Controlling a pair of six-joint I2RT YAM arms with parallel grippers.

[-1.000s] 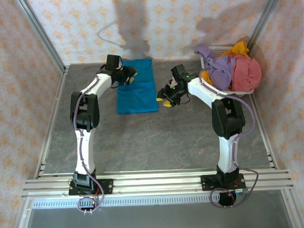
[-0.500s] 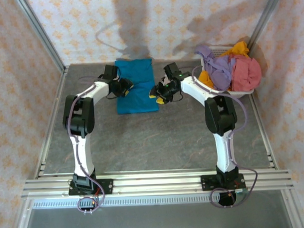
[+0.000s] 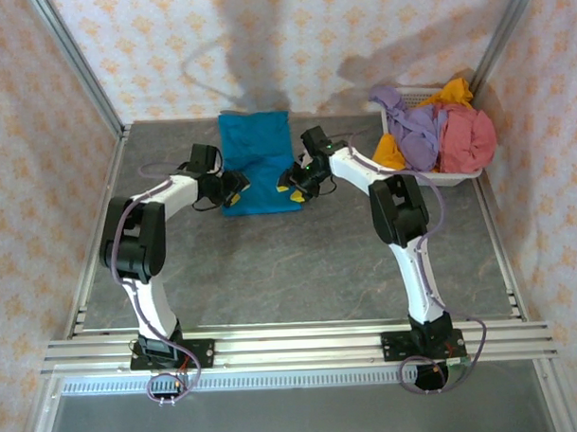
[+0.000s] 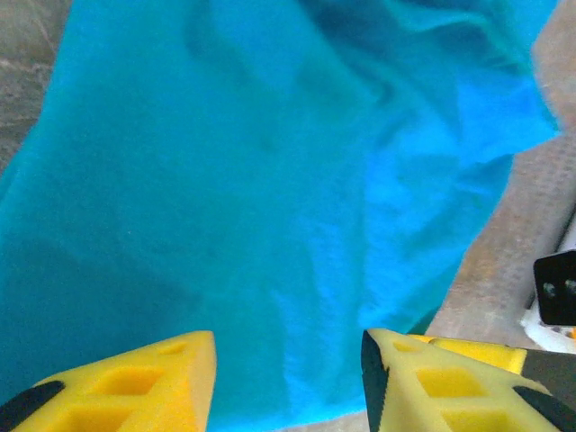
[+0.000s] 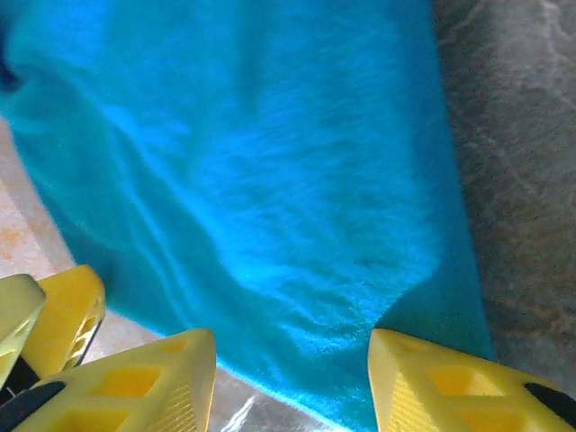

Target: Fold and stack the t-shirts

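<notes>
The teal-blue t-shirt (image 3: 258,155) lies folded flat at the back middle of the table. My left gripper (image 3: 234,185) is low at its near-left corner and my right gripper (image 3: 291,183) at its near-right corner. In the left wrist view the teal cloth (image 4: 270,180) spreads beyond the left gripper (image 4: 288,382), whose yellow fingers stand apart over the shirt's near edge. In the right wrist view the shirt (image 5: 270,171) lies the same way under the open right gripper (image 5: 292,382). Neither gripper pinches the cloth.
A white plastic basket (image 3: 461,177) stands at the back right, heaped with a lavender tee (image 3: 414,131), an orange-yellow one (image 3: 391,152) and a dusty red one (image 3: 468,139). Grey tabletop (image 3: 300,263) stretches in front of the shirt. Patterned walls close the sides and back.
The left gripper has come down the shirt's left side to its near-left corner and opened slightly. The right gripper has moved left onto the near-right corner.
</notes>
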